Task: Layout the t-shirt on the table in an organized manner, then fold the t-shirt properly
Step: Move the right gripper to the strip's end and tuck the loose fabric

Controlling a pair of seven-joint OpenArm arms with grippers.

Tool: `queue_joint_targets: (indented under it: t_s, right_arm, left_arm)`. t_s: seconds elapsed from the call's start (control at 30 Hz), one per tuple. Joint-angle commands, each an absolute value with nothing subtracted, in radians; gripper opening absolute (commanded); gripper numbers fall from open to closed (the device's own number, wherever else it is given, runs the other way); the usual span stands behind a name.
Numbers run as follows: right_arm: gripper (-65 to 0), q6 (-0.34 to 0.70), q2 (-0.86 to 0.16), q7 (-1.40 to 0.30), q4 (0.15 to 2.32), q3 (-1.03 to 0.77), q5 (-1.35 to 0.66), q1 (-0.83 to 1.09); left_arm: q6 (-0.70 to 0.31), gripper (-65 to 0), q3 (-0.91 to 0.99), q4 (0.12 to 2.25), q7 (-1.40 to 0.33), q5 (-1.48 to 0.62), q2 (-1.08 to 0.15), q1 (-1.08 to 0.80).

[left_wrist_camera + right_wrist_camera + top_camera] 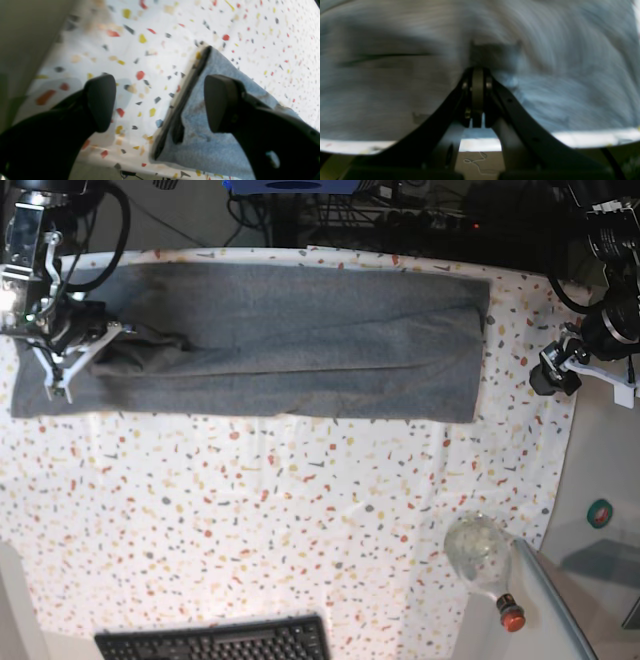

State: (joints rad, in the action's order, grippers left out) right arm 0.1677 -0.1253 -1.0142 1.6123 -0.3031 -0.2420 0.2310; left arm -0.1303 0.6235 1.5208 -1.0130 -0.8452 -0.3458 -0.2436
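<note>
At the near edge of the table (pixel 300 560) a black keyboard (pixel 215 642) pokes in, and a clear bottle with a red cap (pixel 483 558) lies close to the corner. Past them comes a lot of bare speckled cloth. Further back lies the t-shirt (pixel 300 340), folded into one long grey strip that runs from side to side near the far edge. The right gripper (pixel 72 345) sits at one end of the strip with its jaws squeezed tight, and it looks to be resting by a bunched bit of the shirt there, not holding it. The left gripper (pixel 556 370) waits off the other end, jaws wide apart and holding nothing, just beside the shirt's edge but not touching it. I think the strip must next be folded end over end. If the right gripper pulls while the other end lies loose, the whole strip could slide or twist and the neat sides could come undone. The bunched cloth could also slip out.
</note>
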Motion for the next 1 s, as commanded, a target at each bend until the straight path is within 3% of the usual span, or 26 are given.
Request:
queue_joint_targets:
  t_s: [0.0,0.1,0.17,0.37,0.47,0.57,0.73,0.97]
  right_arm:
    - [-63.8,0.171,-0.134,-1.013,1.647,-0.302,-0.236,0.232]
    - [-46.2,0.171,-0.133,-1.021,1.678,-0.300,-0.236,0.237]
    - [-41.9,0.171,-0.133,-1.047,1.735,-0.300,-0.236,0.254]
    - [-51.9,0.163,-0.124,-1.012,1.919,-0.317,-0.234,0.298]
    - [-65.0,0.163,-0.116,-0.951,1.799,-0.312,-0.229,0.239]
    - [-65.0,0.163,-0.108,-0.923,1.638,-0.309,-0.231,0.180]
    - [-65.0,0.168,-0.108,-0.895,1.515,-0.308,-0.232,0.163]
    - [-65.0,0.170,-0.107,-0.903,1.755,-0.418,-0.236,0.220]
  left_arm:
    - [-0.131,-12.7,0.630,1.535,-1.000,-0.854,-0.364,-0.237]
    - [-0.131,-12.7,0.630,1.534,-1.000,-0.854,-0.364,-0.226]
    - [-0.131,-12.7,0.633,1.534,-1.000,-0.854,-0.371,-0.228]
    - [-0.153,-12.7,0.636,1.552,-1.000,-0.854,-0.407,-0.246]
    - [-0.305,-12.7,0.639,1.575,-1.000,-0.854,-0.407,-0.254]
    - [-0.418,-12.7,0.639,1.586,-1.000,-0.852,-0.400,-0.254]
    - [-0.433,-12.7,0.638,1.610,-1.000,-0.852,-0.367,-0.254]
    - [-0.475,-10.0,0.628,1.724,-1.003,-0.860,-0.289,-0.274]
